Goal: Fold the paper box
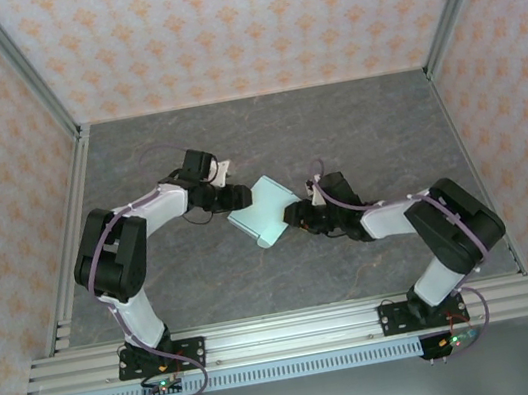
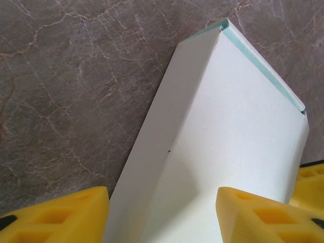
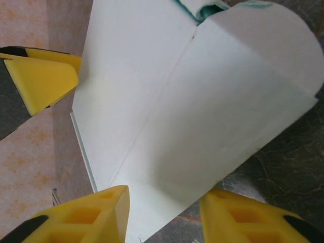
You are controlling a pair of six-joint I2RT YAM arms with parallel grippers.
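At the middle of the grey marbled table point(image 1: 354, 132), left gripper point(image 1: 240, 198) in from the left and right gripper point(image 1: 294, 215) in from the right, one at each side of the paper box point(image 1: 267, 212). Seen from the left wrist: yellow fingers point(image 2: 61, 215) of the left gripper point(image 2: 162, 195) set apart at the bottom edge, a pale creased panel of the paper box point(image 2: 217, 131) spanning the gap and passing behind the right-hand finger; cannot tell whether clamped on it or merely flanking it. Seen from the right wrist: right gripper point(image 3: 163, 192) closing on the paper box point(image 3: 192, 101), a yellow finger at each side of its narrow lower end. Just at the box's left edge there, one finger of the left gripper point(image 3: 48, 76). Outward from the grippers: box partly folded, mint green from above, near white up close, with a straight crease down its length and a thin teal edge along one side. Lies aslant between the two arms; cannot tell whether resting on the table or lifted off it. Well apart from the aluminium frame point(image 1: 296, 329) at the near edge and from the patterned walls point(image 1: 244, 18) behind.
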